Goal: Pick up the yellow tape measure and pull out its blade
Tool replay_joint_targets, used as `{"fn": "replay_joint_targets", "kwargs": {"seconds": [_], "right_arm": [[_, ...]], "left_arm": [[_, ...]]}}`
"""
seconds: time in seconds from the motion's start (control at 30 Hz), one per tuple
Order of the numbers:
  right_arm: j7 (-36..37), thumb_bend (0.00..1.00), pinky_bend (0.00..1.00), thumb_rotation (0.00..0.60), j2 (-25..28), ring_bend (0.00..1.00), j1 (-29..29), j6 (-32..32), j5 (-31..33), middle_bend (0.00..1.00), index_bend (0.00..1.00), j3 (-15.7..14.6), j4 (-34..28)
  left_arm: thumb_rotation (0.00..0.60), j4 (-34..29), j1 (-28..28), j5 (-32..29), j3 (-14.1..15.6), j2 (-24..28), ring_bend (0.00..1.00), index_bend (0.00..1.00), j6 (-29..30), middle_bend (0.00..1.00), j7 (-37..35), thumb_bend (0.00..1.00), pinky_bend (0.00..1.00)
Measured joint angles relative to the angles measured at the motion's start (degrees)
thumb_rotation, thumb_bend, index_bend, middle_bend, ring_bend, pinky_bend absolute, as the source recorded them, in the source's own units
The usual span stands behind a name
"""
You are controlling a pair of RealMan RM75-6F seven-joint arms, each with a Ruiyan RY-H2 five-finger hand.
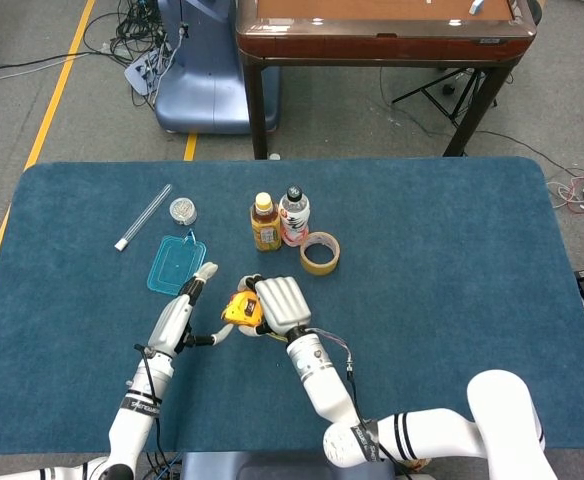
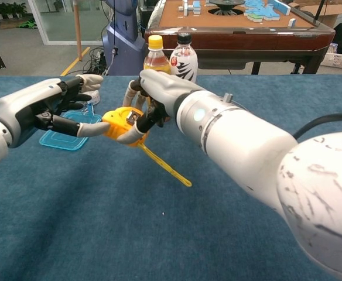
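Observation:
My right hand [image 2: 156, 88] grips the yellow tape measure [image 2: 119, 120] above the blue table, fingers wrapped over its top and right side. A thin yellow strip [image 2: 165, 168] hangs from the case down to the right, its end near the cloth. The left hand [image 2: 51, 108] is just left of the case with its fingers apart, and its thumb tip touches the case's left face. In the head view the tape measure [image 1: 240, 309] sits between the left hand [image 1: 177, 318] and the right hand [image 1: 280, 304] at the table's middle front.
Behind the hands stand an orange-capped bottle [image 1: 265, 222] and a white bottle [image 1: 294, 214], with a roll of tape [image 1: 319, 253] beside them. A teal plastic lid [image 1: 172, 264], a small round container [image 1: 183, 210] and a white tube [image 1: 142, 217] lie at left.

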Motion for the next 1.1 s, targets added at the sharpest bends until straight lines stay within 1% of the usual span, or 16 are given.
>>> {"fn": "replay_joint_targets", "kwargs": {"seconds": [0.53,1.1], "right_arm": [[1.5,0.7,0.42,0.6,0.09,0.71,0.03,-1.93,0.53,0.73,0.74,0.54,0.3],[1.35,0.7,0.42,0.6,0.77,0.72,0.42,-2.25,1.33,0.73,0.74,0.88,-0.15]], "left_arm": [[0.6,1.33,-0.02,0.28,-0.29,-0.6,0.0,0.0,-1.03,0.0,-3.89,0.23,0.0],[0.6,2.79,-0.27,0.11,-0.46,-0.96,0.0,0.0,-1.39,0.0,-4.36,0.23,0.0]]}}
